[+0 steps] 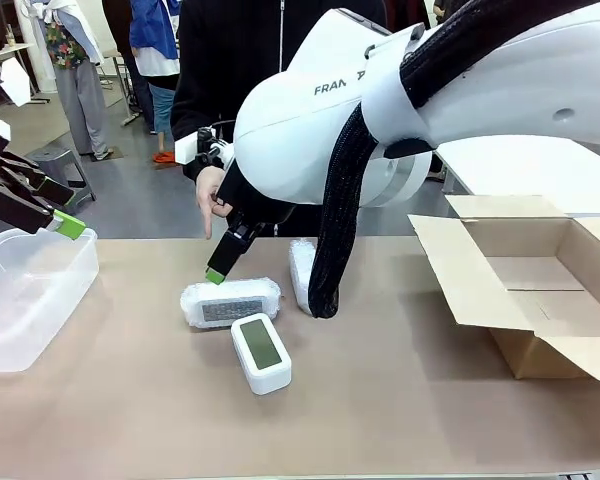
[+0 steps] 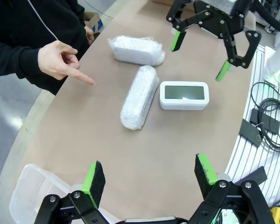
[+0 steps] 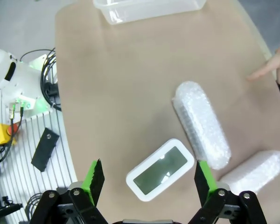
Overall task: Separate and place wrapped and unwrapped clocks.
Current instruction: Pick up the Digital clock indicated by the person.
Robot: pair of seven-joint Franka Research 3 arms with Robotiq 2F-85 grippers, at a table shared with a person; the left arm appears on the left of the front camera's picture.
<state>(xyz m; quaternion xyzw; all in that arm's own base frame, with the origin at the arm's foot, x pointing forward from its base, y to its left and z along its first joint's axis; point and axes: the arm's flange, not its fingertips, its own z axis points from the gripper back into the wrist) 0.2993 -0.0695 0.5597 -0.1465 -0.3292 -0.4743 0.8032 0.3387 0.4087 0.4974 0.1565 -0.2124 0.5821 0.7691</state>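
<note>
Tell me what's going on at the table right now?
Nothing is gripped yet. The right gripper, fingers open, hovers above two bubble-wrapped bundles and a white digital clock lying together on the table. The person's hand points at the table beside them. The left gripper hangs open near the clear plastic tub.

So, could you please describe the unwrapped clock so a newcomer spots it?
On the brown table, look between the clear tub and the cardboard box. Of three oblong things there, the clock lies nearest the robot. It alone is smooth white with a grey-green screen; the left bundle and right bundle are bubble-wrapped.
</note>
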